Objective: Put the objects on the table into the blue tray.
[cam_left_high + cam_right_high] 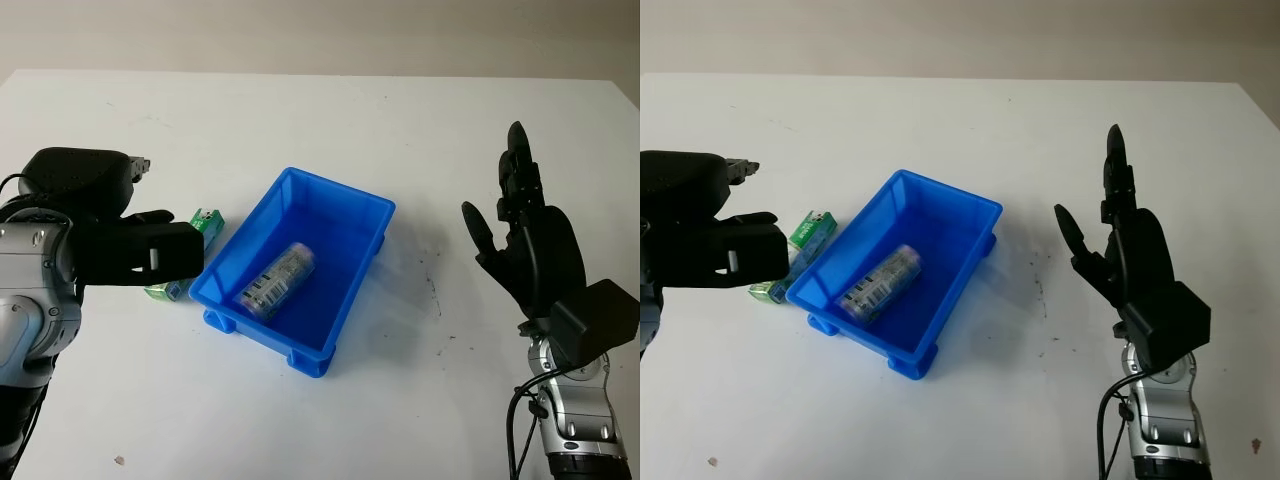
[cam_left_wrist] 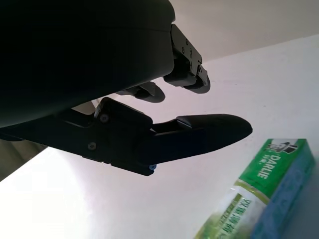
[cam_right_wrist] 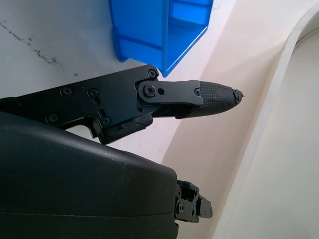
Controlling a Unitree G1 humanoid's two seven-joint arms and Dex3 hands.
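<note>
The blue tray point(image 1: 350, 285) sits mid-table with a silver labelled can point(image 1: 277, 280) lying inside it. A green toothpaste box point(image 1: 197, 232) lies on the table just left of the tray, partly hidden behind my left hand point(image 1: 140, 250). That hand hovers over the box, open and holding nothing; in the left wrist view the box point(image 2: 264, 194) lies just beyond the fingers point(image 2: 209, 129). My right hand point(image 1: 525, 240) is raised to the right of the tray, open and empty.
The white table point(image 1: 330, 130) stretches wide behind and to the right of the tray. Faint dark scuff marks point(image 1: 433, 290) lie between the tray and my right hand. The tray's corner point(image 3: 159, 30) appears in the right wrist view.
</note>
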